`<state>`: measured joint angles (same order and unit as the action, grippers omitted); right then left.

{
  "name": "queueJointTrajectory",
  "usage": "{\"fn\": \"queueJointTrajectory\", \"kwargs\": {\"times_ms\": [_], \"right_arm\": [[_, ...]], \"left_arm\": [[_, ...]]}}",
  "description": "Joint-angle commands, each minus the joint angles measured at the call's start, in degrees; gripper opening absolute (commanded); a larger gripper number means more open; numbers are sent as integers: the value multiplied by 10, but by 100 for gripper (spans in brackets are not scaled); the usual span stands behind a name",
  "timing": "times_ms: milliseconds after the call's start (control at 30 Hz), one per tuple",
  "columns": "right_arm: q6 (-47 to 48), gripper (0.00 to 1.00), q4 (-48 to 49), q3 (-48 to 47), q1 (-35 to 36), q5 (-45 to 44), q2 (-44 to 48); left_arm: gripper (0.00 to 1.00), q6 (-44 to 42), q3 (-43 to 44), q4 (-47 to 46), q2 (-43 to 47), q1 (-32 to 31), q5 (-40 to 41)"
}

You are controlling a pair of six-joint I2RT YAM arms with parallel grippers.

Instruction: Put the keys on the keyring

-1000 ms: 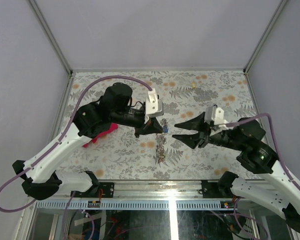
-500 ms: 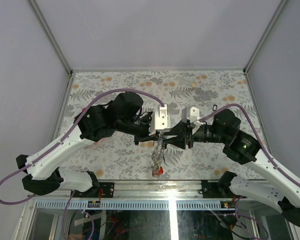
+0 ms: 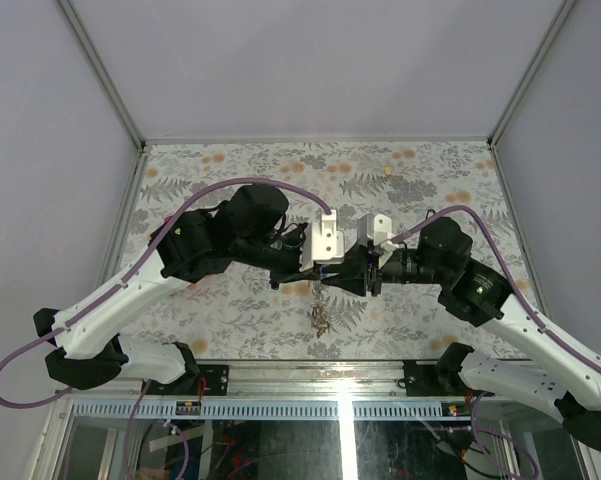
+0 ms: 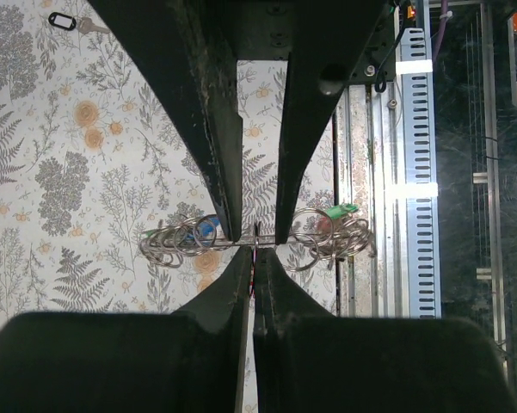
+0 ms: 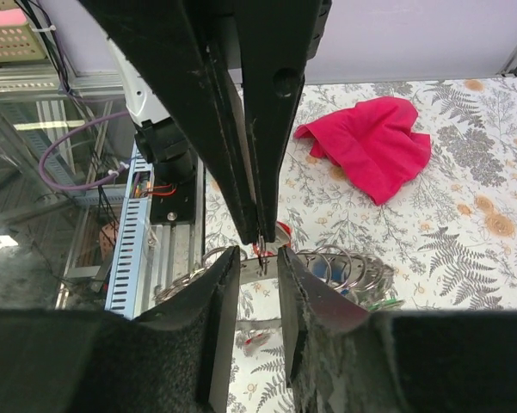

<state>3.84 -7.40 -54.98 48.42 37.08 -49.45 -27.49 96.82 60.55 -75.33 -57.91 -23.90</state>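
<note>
Keyring (image 4: 303, 244) in left claw (image 4: 251, 268), right claw (image 5: 260, 256) facing

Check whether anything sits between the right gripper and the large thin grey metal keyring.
Nothing visible. The right gripper, jaws open, straddles the keyring wire opposite the left gripper pinching it; the silver rings bunch to either side of the gap.

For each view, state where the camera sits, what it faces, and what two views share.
Top external: above and behind the bases, looking down on the table; both arms show.
Left wrist: on the left pincer, facing the keyring; own fingers below.
Right wrist: on the right pincer, facing the left arm; own fingers below.
Shared: both wrist views show the keyring and both pincers.
</note>
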Motion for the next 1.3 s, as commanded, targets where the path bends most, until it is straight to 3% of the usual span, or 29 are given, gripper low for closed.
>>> {"fn": "queueJointTrajectory", "kwargs": {"times_ms": [0, 233, 333, 533, 667, 733, 967, 1267], "right_arm": [[-6, 28, 41, -4, 2, 5, -7], [-2, 15, 35, -3, 3, 5, -15], [3, 0, 22, -6, 3, 4, -18], [-6, 0, 18, -21, 3, -13, -12], [-21, 0, 54, -18, 3, -7, 12], [-28, 0, 65, -19, 3, 1, 23], [-38, 0, 83, -18, 3, 26, 52], [-53, 0, 98, -24, 2, 73, 58]], "left_arm": [[0, -10, 27, -20, 1, -6, 1], [0, -12, 24, -23, 3, -7, -1], [0, -12, 22, -29, 7, -7, -1], [4, -9, 5, -54, 26, -7, 4], [29, 20, -30, -112, 64, -6, 5], [35, 34, -43, -140, 83, -7, -8], [38, 65, -119, -240, 149, -7, -24], [38, 62, -123, -251, 151, -7, -65]]}}
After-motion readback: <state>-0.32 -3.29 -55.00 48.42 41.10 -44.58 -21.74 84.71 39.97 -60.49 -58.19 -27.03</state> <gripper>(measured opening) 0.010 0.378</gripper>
